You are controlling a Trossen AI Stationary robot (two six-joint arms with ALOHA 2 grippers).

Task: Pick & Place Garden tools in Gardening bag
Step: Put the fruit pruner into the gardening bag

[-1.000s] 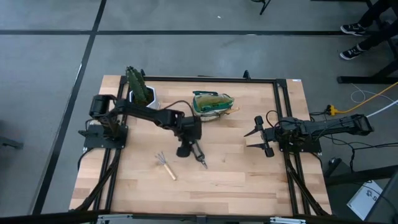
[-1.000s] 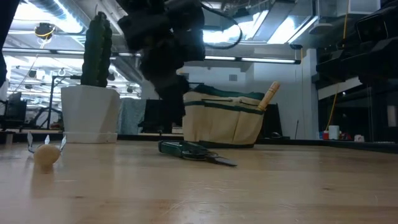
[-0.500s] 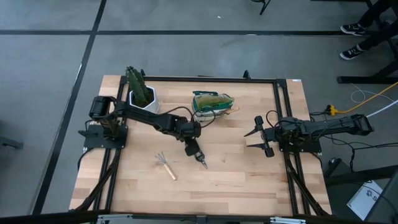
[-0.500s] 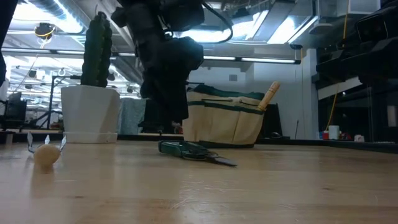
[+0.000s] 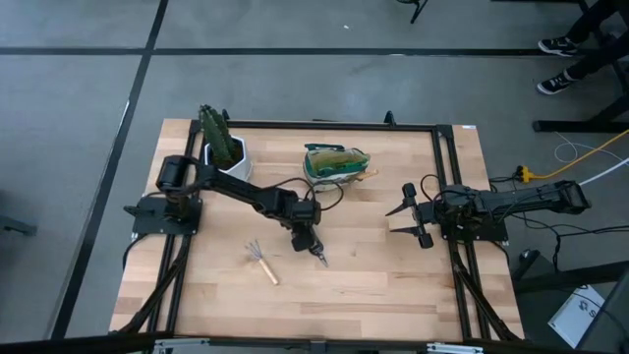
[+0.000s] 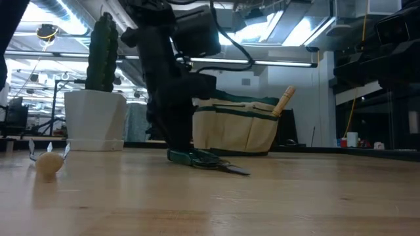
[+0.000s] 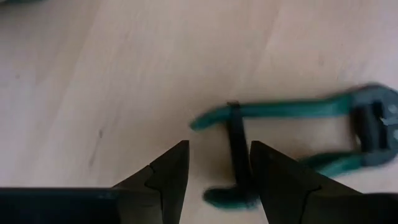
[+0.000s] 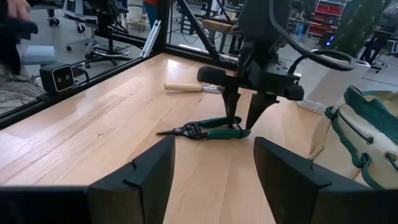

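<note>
While one wooden handle already protrudes from gardening bag (image 5: pixel 337 163), pruning shears (image 5: pixel 314 246) and claw rake (image 5: pixel 261 263) lie on table (image 5: pixel 393 275). Left gripper (image 5: pixel 304 239) over shears handles, fingers apart, nothing held. Right gripper (image 5: pixel 411 216) parked at right side, fingers apart.
</note>
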